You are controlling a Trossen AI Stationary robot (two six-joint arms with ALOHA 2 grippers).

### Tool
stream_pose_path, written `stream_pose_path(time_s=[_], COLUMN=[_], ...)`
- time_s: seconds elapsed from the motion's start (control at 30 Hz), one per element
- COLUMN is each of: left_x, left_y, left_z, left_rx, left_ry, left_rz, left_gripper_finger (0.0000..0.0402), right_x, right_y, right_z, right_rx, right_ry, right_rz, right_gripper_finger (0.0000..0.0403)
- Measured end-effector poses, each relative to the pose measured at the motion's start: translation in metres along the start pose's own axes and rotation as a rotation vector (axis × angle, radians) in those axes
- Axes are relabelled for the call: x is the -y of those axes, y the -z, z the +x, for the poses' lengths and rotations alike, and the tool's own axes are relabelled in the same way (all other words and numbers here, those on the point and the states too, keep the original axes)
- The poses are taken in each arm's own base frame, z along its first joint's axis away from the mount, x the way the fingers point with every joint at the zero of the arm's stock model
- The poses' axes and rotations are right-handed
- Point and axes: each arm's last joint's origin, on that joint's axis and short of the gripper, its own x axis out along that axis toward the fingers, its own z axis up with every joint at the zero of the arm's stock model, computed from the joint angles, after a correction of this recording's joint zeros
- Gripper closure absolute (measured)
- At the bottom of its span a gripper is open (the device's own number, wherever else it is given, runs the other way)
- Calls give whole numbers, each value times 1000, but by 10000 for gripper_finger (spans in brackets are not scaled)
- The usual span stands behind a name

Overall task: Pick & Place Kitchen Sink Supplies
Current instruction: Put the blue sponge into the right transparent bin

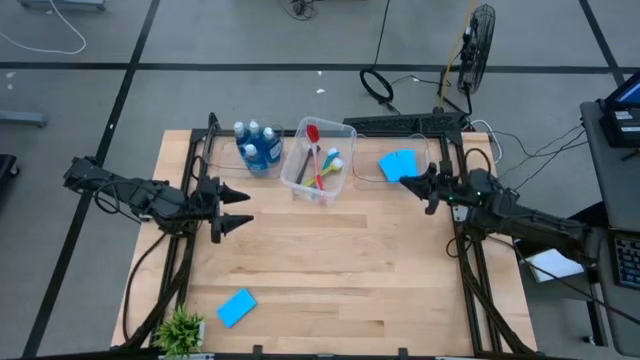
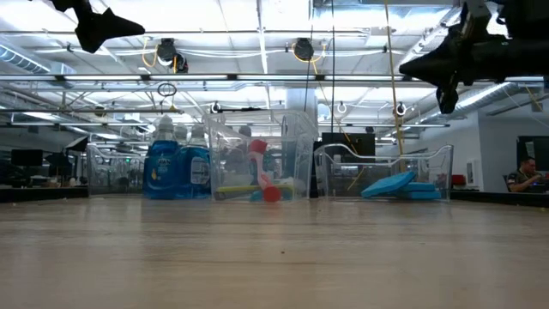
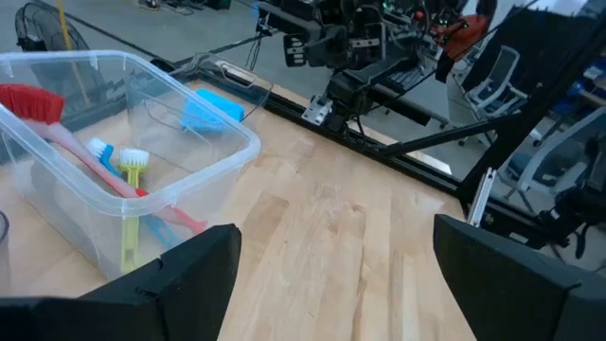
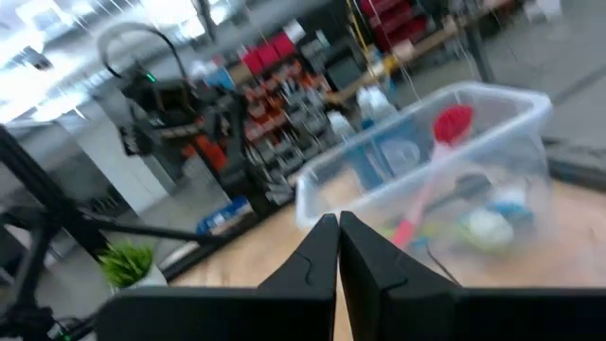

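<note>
Risk: the lone sponge lies flat on the counter, near-left, beside the potted plant; a reach could clip the plant, or fingers could skid off so thin a slab
Look: bright blue, rectangular, slightly skewed
Left hand: raised left of centre; fingers spread wide, empty
Right hand: far right, raised by the sponge bin; fingers pressed together, holding nothing
Already binned: brushes, bottles, two sponges

Three clear bins stand along the desk's far edge; a potted plant occupies its near-left corner.
</note>
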Motion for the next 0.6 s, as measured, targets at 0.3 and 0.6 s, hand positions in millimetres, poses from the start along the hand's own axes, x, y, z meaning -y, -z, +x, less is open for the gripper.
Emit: stream_pose_path(time_s=[0.3,0.6], left_x=[0,-1], left_y=[1,2], left_z=[0,0], left_rx=[-10,-26], left_ry=[4,-4], left_rz=[-57,-92], left_gripper_finger=[52,53], right_x=[7,2], right_y=[19,16], right_z=[-10,-18], right_rx=[32,68], right_ry=[-84,-173], right_rz=[38,25], right_gripper_finger=[403,403])
